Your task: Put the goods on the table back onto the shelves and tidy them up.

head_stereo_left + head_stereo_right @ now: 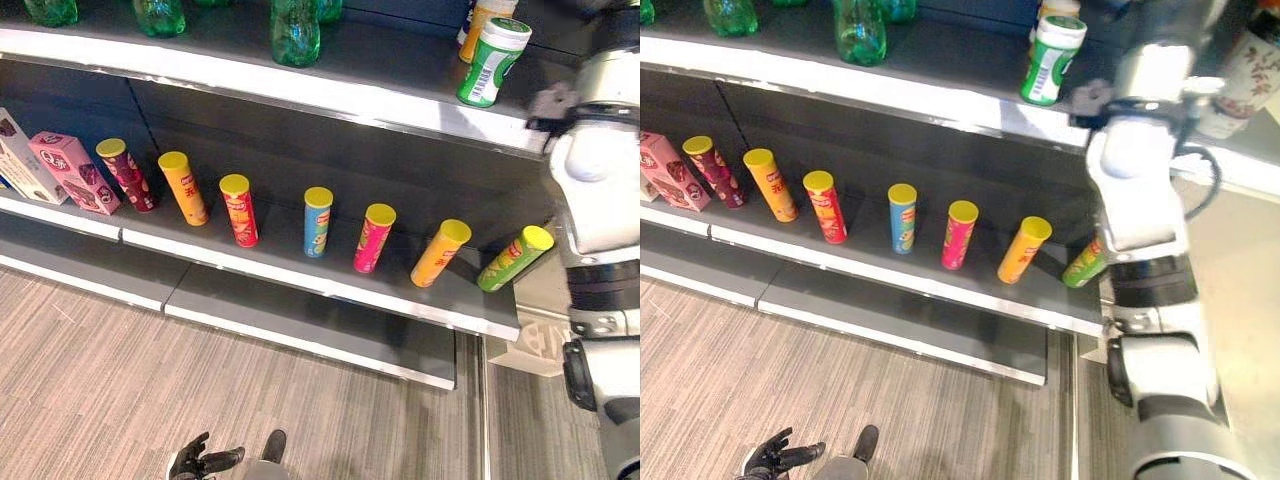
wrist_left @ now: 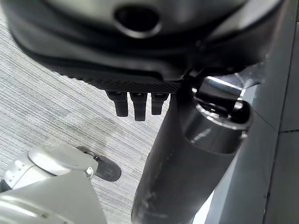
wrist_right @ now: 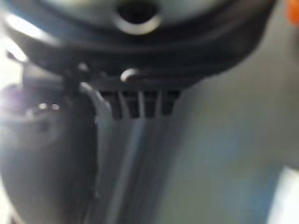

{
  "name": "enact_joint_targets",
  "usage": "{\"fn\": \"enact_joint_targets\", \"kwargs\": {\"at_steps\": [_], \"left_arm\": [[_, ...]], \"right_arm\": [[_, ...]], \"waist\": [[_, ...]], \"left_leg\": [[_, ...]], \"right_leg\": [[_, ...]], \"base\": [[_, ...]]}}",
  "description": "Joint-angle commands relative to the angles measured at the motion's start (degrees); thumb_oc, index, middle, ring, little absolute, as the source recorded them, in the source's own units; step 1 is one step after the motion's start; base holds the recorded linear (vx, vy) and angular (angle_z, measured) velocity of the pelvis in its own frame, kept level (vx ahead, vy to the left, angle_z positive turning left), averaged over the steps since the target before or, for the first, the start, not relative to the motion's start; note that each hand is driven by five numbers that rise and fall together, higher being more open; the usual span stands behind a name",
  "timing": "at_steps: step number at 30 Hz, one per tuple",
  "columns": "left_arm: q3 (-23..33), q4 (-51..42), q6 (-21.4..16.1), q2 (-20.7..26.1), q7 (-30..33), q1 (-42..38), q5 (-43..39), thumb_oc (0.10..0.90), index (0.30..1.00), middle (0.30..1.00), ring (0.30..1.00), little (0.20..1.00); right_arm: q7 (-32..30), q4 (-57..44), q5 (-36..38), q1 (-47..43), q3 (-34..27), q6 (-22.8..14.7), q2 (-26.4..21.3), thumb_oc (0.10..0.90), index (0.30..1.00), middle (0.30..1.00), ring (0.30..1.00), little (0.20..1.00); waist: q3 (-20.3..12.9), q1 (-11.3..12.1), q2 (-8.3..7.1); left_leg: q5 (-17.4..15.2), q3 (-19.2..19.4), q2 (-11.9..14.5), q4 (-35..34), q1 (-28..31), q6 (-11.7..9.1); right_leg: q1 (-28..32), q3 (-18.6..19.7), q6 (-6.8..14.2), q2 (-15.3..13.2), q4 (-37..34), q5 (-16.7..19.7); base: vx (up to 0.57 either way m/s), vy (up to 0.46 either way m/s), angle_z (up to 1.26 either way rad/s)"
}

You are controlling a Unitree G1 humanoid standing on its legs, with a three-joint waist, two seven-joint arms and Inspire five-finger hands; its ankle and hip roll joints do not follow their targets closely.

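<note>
A dark shelf [image 1: 300, 265] carries a row of seven yellow-lidded snack tubes, from a maroon tube [image 1: 126, 175] on the left to a green tube [image 1: 514, 258] on the right, each standing apart from its neighbours. Left of them sits a pink box [image 1: 76, 172]. On the upper shelf [image 1: 250, 80] are green bottles [image 1: 295, 32] and a green-and-white canister [image 1: 493, 61]. The left hand [image 1: 203, 461] hangs low over the grey floor [image 1: 90, 380], fingers loosely spread, holding nothing. The right arm reaches up toward the upper shelf; the right hand's [image 3: 135, 105] fingers are spread.
</note>
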Motion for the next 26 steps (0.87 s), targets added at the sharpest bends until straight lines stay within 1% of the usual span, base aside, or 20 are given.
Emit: {"fn": "enact_joint_targets", "kwargs": {"at_steps": [1,2,3,5,6,7,8,9,10,11,12,13,16,18,20,21,23,24,25,26], "left_arm": [[-0.7,3.1,-1.5,1.3,-0.7,-1.6,2.2,0.800,0.900,0.900,0.900,0.900],[-0.9,3.2,-1.5,1.5,-0.8,-1.4,2.2,0.800,0.900,0.900,0.900,0.900],[-0.4,3.6,-1.6,1.3,-2.3,-1.5,2.9,0.800,0.900,0.900,0.900,0.900],[0.0,3.7,-1.7,1.1,-4.1,-1.5,3.7,0.800,0.900,0.900,0.900,0.900],[-0.1,3.7,-1.7,1.3,-4.2,-1.4,3.7,0.800,0.900,0.900,0.900,0.900],[-0.1,3.2,-1.9,1.3,-5.0,-1.2,4.0,0.800,0.900,0.900,0.900,0.900],[0.2,2.8,-2.5,1.1,-6.0,-1.6,4.5,0.800,0.900,0.900,0.900,0.900],[0.1,2.8,-2.5,1.1,-6.0,-1.6,4.5,0.800,0.900,0.900,0.900,0.900],[0.7,2.1,-2.8,1.4,-7.0,-1.5,5.5,0.800,0.900,0.900,0.900,0.900],[1.1,1.4,-3.2,2.0,-8.2,-1.3,6.3,0.800,0.900,0.900,0.900,0.900],[1.1,1.4,-3.2,2.0,-8.2,-1.3,6.3,0.800,0.900,0.900,0.900,0.900],[1.8,0.9,-3.5,2.7,-9.5,-1.4,7.3,0.800,0.900,0.900,0.900,0.900],[2.1,1.0,-4.1,3.2,-10.6,-2.0,8.8,0.800,0.900,0.900,0.900,0.900],[2.4,1.0,-4.4,3.2,-11.5,-1.8,9.5,0.800,0.900,0.900,0.900,0.900],[2.8,0.9,-4.6,3.2,-12.0,-1.6,9.7,0.800,0.900,0.900,0.900,0.900],[3.2,1.2,-4.6,3.0,-12.6,-1.4,10.4,0.800,0.900,0.900,0.900,0.900],[3.9,1.5,-4.8,2.8,-13.3,-1.3,11.2,0.800,0.900,0.900,0.900,0.900],[4.0,1.6,-4.8,2.7,-13.6,-1.1,11.3,0.800,0.900,0.900,0.900,0.900],[3.9,1.6,-4.8,2.7,-13.6,-1.1,11.3,0.800,0.900,0.900,0.900,0.900],[4.2,1.9,-4.2,2.1,-14.9,-0.8,11.4,0.800,0.900,0.900,0.900,0.900]], "right_arm": [[6.1,-7.7,15.7,2.4,-2.2,-13.1,-4.3,0.800,0.900,0.900,0.900,0.900],[6.8,-7.8,16.3,3.0,-2.8,-13.3,-4.3,0.800,0.900,0.900,0.900,0.900],[16.5,-10.5,30.2,8.5,-3.6,-16.6,-4.2,0.800,0.900,0.900,0.900,0.900],[23.5,-13.5,38.5,13.9,-4.7,-16.7,-3.7,0.800,0.900,0.900,0.900,0.900],[24.0,-13.5,39.0,14.5,-5.2,-16.7,-3.7,0.800,0.900,0.900,0.900,0.900],[27.6,-15.7,42.4,18.1,-6.3,-15.9,-2.6,0.800,0.900,0.900,0.900,0.900],[34.2,-18.6,47.2,24.3,-5.7,-14.3,-1.6,0.800,0.900,0.900,0.900,0.900],[34.5,-18.6,47.4,24.6,-5.9,-14.3,-1.6,0.800,0.900,0.900,0.900,0.900],[36.7,-20.6,47.7,28.0,-7.0,-12.6,-2.6,0.800,0.900,0.900,0.900,0.900],[41.6,-22.4,50.8,33.7,-7.3,-10.1,-1.8,0.800,0.900,0.900,0.900,0.900],[41.6,-22.4,50.8,33.7,-7.3,-10.1,-1.8,0.800,0.900,0.900,0.900,0.900],[44.9,-23.9,51.0,38.7,-6.9,-6.9,-2.6,0.800,0.900,0.900,0.900,0.900],[49.4,-23.8,52.2,44.3,-6.3,-3.3,-3.5,0.800,0.900,0.900,0.900,0.900],[51.9,-25.1,52.3,49.3,-8.4,-0.8,-2.7,0.800,0.900,0.900,0.900,0.900],[53.0,-24.9,52.3,52.0,-9.3,0.0,-2.4,0.800,0.900,0.900,0.900,0.900],[54.3,-24.1,50.4,56.9,-10.0,1.8,-2.0,0.800,0.900,0.900,0.900,0.900],[55.9,-19.2,47.1,62.0,-9.5,4.8,-3.2,0.800,0.900,0.900,0.900,0.900],[56.8,-17.4,45.2,64.1,-9.4,6.0,-3.4,0.800,0.900,0.900,0.900,0.900],[56.8,-17.4,45.2,64.2,-9.4,6.0,-3.4,0.800,0.900,0.900,0.900,0.900],[57.5,-6.0,34.8,71.1,-6.8,8.8,-3.7,0.800,0.900,0.900,0.900,0.900]], "waist": [[-5.2,-1.4,-0.55],[-5.3,-1.2,-0.71],[-5.3,-2.3,-0.77],[-5.4,-3.5,-0.59],[-5.5,-3.3,-0.71],[-5.5,-3.8,-0.46],[-5.4,-4.8,-0.16],[-5.5,-4.7,-0.18],[-5.5,-5.3,0.15],[-5.6,-5.9,0.60],[-5.6,-5.9,0.59],[-5.6,-6.9,1.08],[-5.6,-8.2,1.74],[-6.0,-9.1,2.30],[-6.1,-9.5,2.52],[-6.1,-10.4,2.87],[-5.9,-11.2,3.03],[-5.9,-11.5,3.14],[-5.9,-11.4,3.15],[-5.6,-12.7,3.32]], "left_leg": [[-9.9,3.6,1.0,0.3,5.3,0.3],[-9.9,3.6,1.0,0.3,5.4,0.3],[-9.8,4.3,1.2,0.2,5.5,0.0],[-9.9,5.0,1.5,0.1,5.8,-0.2],[-9.9,5.0,1.5,0.1,5.8,-0.2],[-10.0,5.2,1.7,0.1,5.9,-0.3],[-9.9,5.8,1.8,0.1,6.0,-0.5],[-9.9,5.9,1.8,0.1,6.0,-0.5],[-10.0,6.3,2.0,0.1,6.1,-0.7],[-9.9,7.0,2.3,0.1,6.2,-0.9],[-9.9,7.0,2.3,0.1,6.2,-0.9],[-9.7,7.8,2.6,0.1,6.2,-1.1],[-9.2,9.0,2.9,0.1,6.2,-1.5],[-9.2,9.7,3.3,0.1,6.5,-1.7],[-9.2,10.0,3.5,0.1,6.6,-1.8],[-9.2,10.5,3.7,0.1,6.9,-1.9],[-9.0,11.0,3.8,0.1,7.1,-2.1],[-9.0,11.2,3.9,0.1,7.1,-2.2],[-9.0,11.2,3.9,0.1,7.1,-2.2],[-8.8,11.8,4.0,0.1,7.1,-2.4]], "right_leg": [[-2.4,2.6,3.1,-2.6,1.8,0.0],[-2.5,2.6,3.1,-2.6,1.8,0.0],[-2.7,3.1,3.1,-2.5,1.8,0.0],[-2.9,3.3,3.2,-2.5,1.8,-0.1],[-2.9,3.4,3.2,-2.5,1.8,-0.1],[-2.9,3.5,3.2,-2.4,1.8,-0.1],[-3.2,3.9,3.2,-2.4,1.9,0.0],[-3.2,3.9,3.2,-2.4,1.9,0.0],[-3.4,4.1,3.3,-2.5,1.8,0.0],[-3.7,4.7,3.3,-2.3,1.7,0.1],[-3.7,4.8,3.3,-2.3,1.7,0.1],[-4.0,5.5,3.3,-2.3,1.6,0.1],[-4.4,6.2,3.2,-2.0,1.3,0.3],[-4.4,6.5,3.2,-1.8,1.0,0.4],[-4.3,6.6,3.2,-1.7,0.9,0.4],[-4.4,7.1,3.1,-1.5,0.9,0.3],[-4.5,7.6,3.0,-1.3,0.9,0.4],[-4.6,7.8,3.0,-1.3,1.0,0.4],[-4.6,7.8,3.0,-1.3,1.0,0.4],[-5.2,8.6,2.9,-1.1,1.4,0.5]], "base": [[0.00,-0.010,-0.09],[-0.02,-0.018,-0.16],[-0.02,-0.019,-0.21],[-0.01,-0.022,-0.20],[0.00,-0.025,-0.18],[-0.02,-0.034,-0.17],[-0.02,-0.033,-0.15],[-0.02,-0.034,-0.11],[-0.01,-0.047,-0.27],[-0.01,-0.047,-0.26],[-0.03,-0.063,-0.31],[-0.03,-0.050,-0.19],[-0.03,-0.052,-0.17],[0.00,-0.030,-0.18],[0.01,-0.023,-0.05],[0.01,-0.039,-0.09],[-0.02,-0.027,-0.12],[-0.02,-0.007,-0.20],[-0.03,-0.013,-0.36],[-0.04,-0.017,-0.40]]}}
